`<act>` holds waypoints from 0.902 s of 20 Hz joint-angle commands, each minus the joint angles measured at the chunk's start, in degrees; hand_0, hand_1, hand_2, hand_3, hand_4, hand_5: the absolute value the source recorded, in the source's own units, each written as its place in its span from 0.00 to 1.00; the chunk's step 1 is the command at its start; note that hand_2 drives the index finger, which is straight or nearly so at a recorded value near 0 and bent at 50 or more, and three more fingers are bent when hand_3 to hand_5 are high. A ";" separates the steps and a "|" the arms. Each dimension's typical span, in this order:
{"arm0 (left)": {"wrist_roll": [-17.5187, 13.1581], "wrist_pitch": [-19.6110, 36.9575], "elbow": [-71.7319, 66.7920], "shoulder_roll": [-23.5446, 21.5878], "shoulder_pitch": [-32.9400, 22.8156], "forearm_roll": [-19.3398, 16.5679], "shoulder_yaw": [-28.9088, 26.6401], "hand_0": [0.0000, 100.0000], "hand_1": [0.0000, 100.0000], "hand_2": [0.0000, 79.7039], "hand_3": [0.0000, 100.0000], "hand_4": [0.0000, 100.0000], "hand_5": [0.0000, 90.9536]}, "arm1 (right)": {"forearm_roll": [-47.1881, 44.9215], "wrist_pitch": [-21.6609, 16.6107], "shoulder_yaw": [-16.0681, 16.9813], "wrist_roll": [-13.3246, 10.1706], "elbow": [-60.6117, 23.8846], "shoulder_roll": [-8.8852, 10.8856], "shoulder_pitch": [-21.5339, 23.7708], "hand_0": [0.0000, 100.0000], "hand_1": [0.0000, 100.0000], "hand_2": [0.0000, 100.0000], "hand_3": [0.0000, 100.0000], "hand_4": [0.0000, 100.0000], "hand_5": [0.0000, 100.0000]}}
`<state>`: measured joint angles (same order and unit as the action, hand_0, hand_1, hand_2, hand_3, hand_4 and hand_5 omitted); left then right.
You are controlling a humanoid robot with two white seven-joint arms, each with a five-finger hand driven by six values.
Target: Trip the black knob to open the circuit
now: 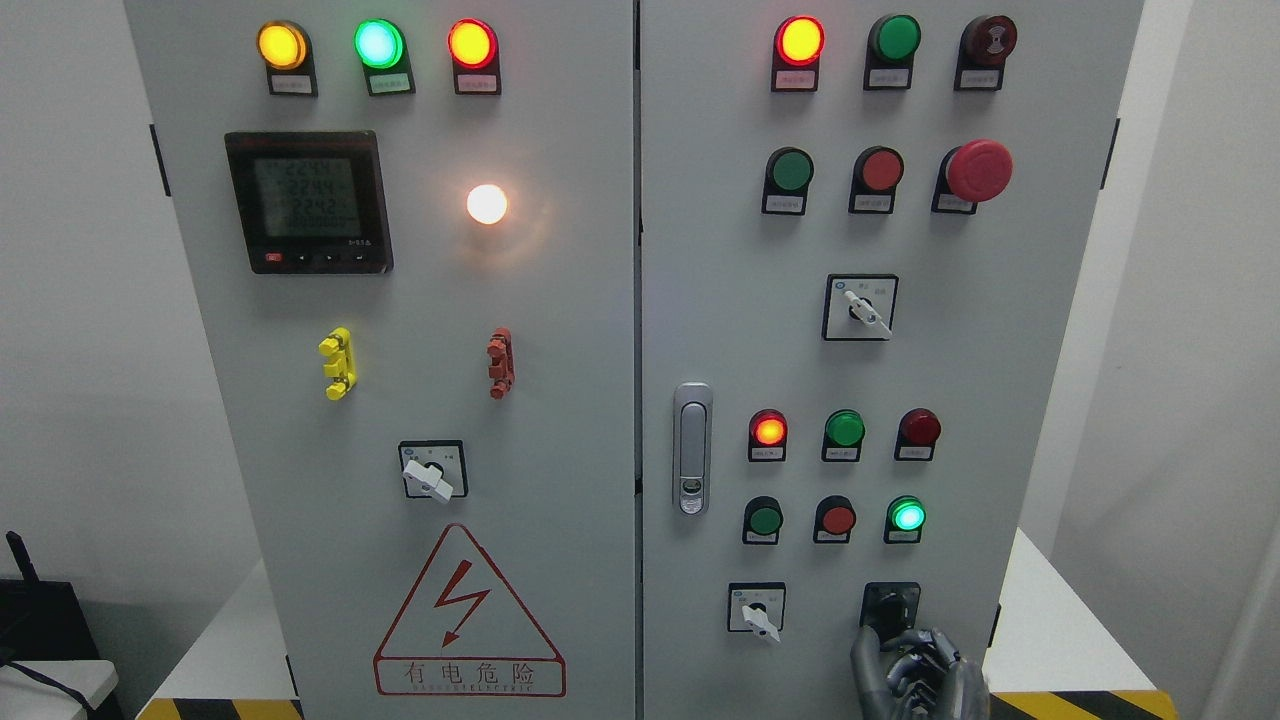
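Left door [380,300]: three lamps lit along the top, amber [281,45], green [378,43], red-amber [471,43]. Meter [308,201] below them shows digits, too blurred to read. White lamp [487,204] glowing beside it. Yellow clip [337,363] and red clip [499,362] lower down, then a white-handled selector [430,472] and the warning triangle [468,612].

Right door [880,350]: latch [692,448] near the seam. Emergency stop [978,170] at upper right. Small white selector [757,608] low down. Black knob [889,606] sits just right of it, at the door's bottom right.

Right hand [915,672] comes up from the bottom edge, right of middle. Fingers [868,655] are curled loosely, tips at the knob's lower edge, touching or nearly so. Whether they actually pinch the knob, I cannot tell. Left arm is not seen.

Step in hand, as I judge it: closing on the knob, turn not yet made. Next move calls for a firm hold across the knob body, then a rotation about its axis without sliding off. Which lamps answer to this circuit cannot be told from here.
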<state>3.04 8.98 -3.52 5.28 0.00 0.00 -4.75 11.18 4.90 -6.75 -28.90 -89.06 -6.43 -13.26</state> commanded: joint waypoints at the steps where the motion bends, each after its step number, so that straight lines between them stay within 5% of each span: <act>1: 0.03 -0.02 0.00 -0.01 0.44 -1.85 0.00 0.12 0.39 0.00 0.00 0.00 0.00 | 1.65 -0.06 -0.02 -0.01 0.03 0.10 0.17 0.40 0.74 0.56 0.92 0.94 0.96; 18: 0.03 -0.02 0.00 -0.01 0.44 -1.85 0.00 0.12 0.39 0.00 0.00 0.00 0.00 | 2.97 -0.06 0.25 0.78 0.03 0.10 0.17 0.41 0.77 0.55 0.91 0.93 0.95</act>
<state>3.04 8.98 -3.52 5.28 0.00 0.00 -4.75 13.97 4.90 -6.64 -28.15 -89.07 -6.35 -13.02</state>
